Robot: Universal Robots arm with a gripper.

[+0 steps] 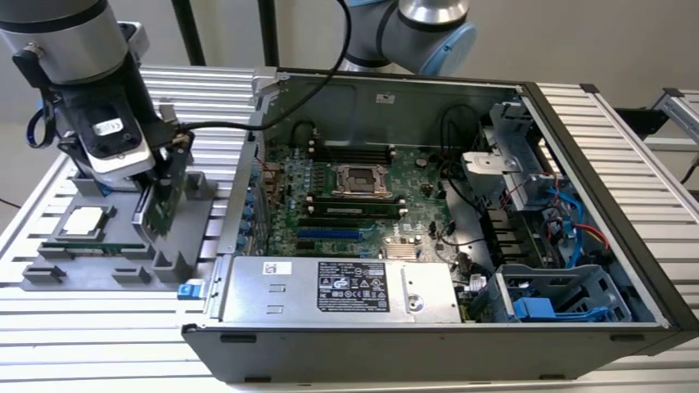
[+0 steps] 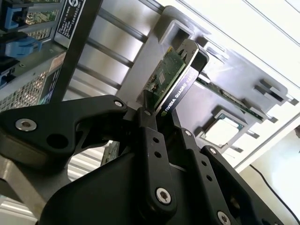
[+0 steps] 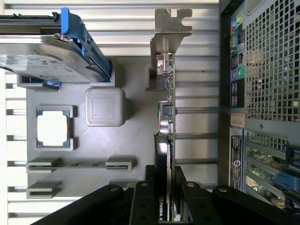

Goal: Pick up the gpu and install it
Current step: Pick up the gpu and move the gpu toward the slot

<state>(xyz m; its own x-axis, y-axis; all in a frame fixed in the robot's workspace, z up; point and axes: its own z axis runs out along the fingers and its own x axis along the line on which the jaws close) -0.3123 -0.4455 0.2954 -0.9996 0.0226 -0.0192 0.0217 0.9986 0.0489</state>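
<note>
The gpu [image 3: 166, 110] is a green circuit board with a bare silver metal bracket [image 3: 171, 28] and a glossy black cooler [image 3: 161, 154]. The fingers [image 3: 142, 201] look matt black. The holder [image 3: 136, 140] is matt grey plastic on a ribbed metal tabletop [image 3: 126, 42]. The hard drive [image 3: 37, 58] is shiny metal with blue plastic rails [image 3: 86, 42].

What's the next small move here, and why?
Probably a short, straight lift. The gripper seems to have its jaws shut on the gpu, which is already in the air above the gray holder. Going higher should help the card clear the side of the computer.
</note>
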